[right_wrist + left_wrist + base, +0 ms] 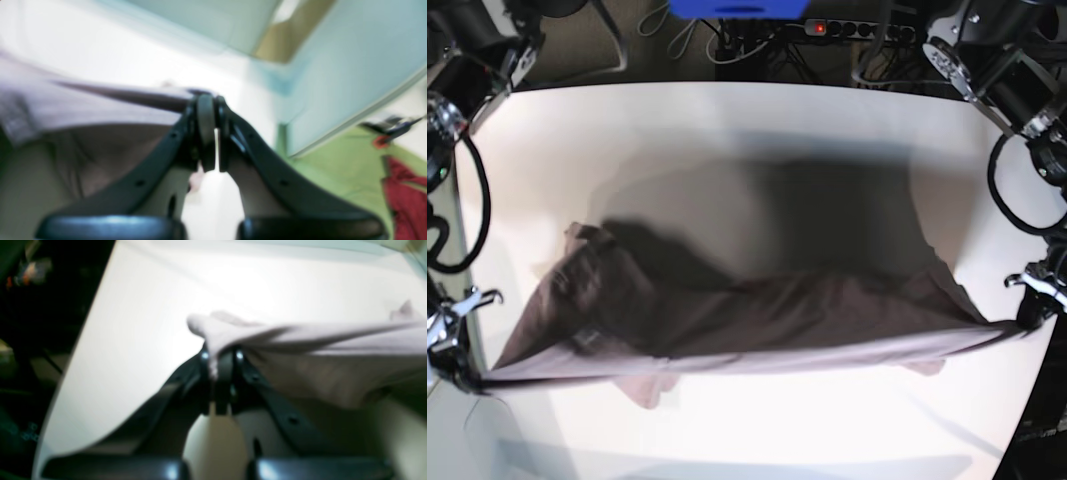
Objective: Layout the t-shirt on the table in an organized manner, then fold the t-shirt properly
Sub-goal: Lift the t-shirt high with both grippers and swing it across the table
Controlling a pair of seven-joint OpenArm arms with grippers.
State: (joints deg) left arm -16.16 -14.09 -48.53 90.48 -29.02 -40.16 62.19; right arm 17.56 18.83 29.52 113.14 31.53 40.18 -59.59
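Base view, from above: the t-shirt (757, 320) is stretched in a long band between the two arms, over the near half of the white table (727, 130). Its near edge runs as a nearly straight, taut line from one side of the table to the other. Behind that line the cloth sags in loose folds, bunched most thickly toward the view's left, and a small flap hangs below the line on that same side. The shirt casts a broad dark shadow on the table behind it.

Left wrist view: the left pincer (221, 356) is closed on a corner of the t-shirt (333, 350). A tuft of cloth stands out beyond the fingertips, and the rest of the fabric leads off to the right of the frame, raised above the table (150, 323). The picture is blurred.

Right wrist view: the right pincer (207, 103) is likewise closed on the t-shirt (83, 110), whose edge enters the jaws from the left of the frame. The fabric below the edge hangs slack in the shade. This picture is also blurred. A red cloth (405, 196) lies on a green floor (343, 163) at the frame's right.
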